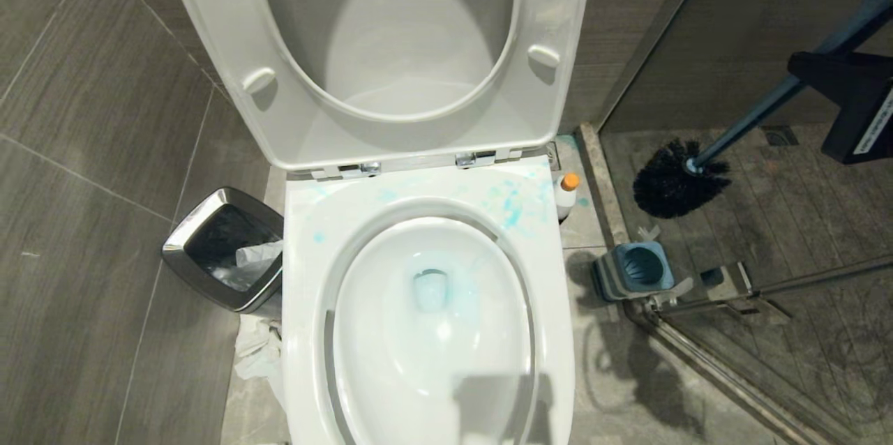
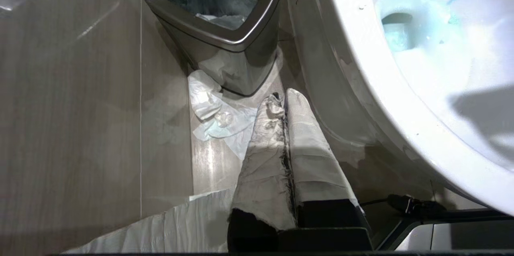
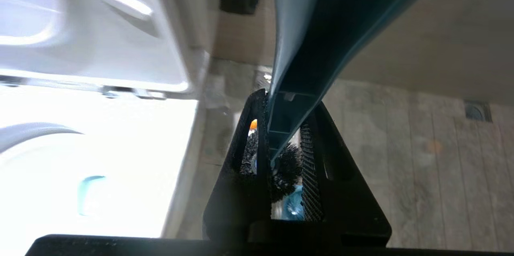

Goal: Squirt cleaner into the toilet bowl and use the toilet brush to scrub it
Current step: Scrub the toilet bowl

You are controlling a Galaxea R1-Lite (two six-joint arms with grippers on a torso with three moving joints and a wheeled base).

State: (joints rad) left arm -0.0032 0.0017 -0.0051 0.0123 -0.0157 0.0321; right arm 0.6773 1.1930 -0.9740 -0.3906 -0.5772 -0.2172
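Grey tiled bathroom: your right claw [image 3: 281, 151] clamps the brush [image 1: 673, 180] handle, toilet [image 1: 307, 236] beside it; left claw [image 2: 283, 103] closed.

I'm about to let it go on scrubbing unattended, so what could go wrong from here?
1. The toilet brush hangs in the right claw over the floor beside the toilet bowl; its bristles might drip there.
2. Swinging toward the bowl, the brush head could knock over the cleaner standing in between.
3. The claw holds the handle far from the head, so the brush might pivot under scrubbing pressure.
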